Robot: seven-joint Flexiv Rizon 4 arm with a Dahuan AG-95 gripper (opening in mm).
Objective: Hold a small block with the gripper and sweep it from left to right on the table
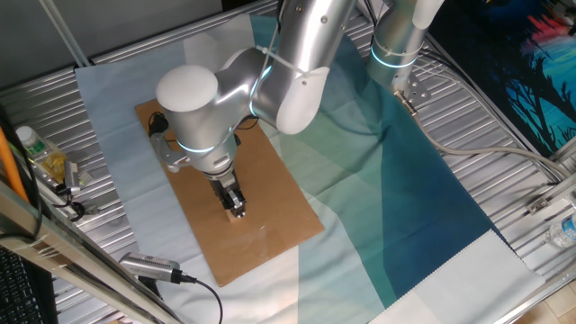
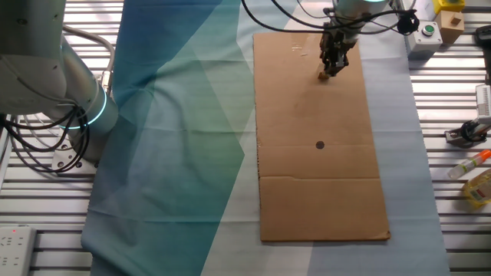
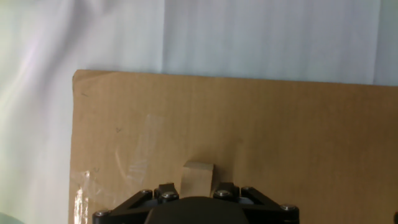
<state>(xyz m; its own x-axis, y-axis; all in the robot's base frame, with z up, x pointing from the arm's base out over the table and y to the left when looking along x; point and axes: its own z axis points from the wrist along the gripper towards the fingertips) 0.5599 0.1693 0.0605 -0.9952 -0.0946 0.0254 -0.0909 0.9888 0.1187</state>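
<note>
The small block (image 3: 198, 177) is a pale tan cube between my gripper's two dark fingers at the bottom of the hand view. My gripper (image 3: 198, 188) is shut on it. The block rests on or just above the brown cardboard sheet (image 3: 298, 130). In the other fixed view the gripper (image 2: 330, 66) points down with the block (image 2: 324, 75) at its tip, near the far end of the cardboard (image 2: 318, 199). In one fixed view the gripper (image 1: 236, 207) hangs below the teal-ringed arm over the cardboard (image 1: 279, 225); the block is too small to make out there.
A small black dot (image 2: 320, 145) marks the cardboard's middle. The idle second arm (image 2: 46, 84) stands on the teal cloth (image 2: 176, 115). A button box (image 2: 426, 34), bottles and tools (image 2: 476, 184) lie on the ribbed table's edge (image 2: 460, 107). A cabled device (image 1: 153, 267) lies near the front.
</note>
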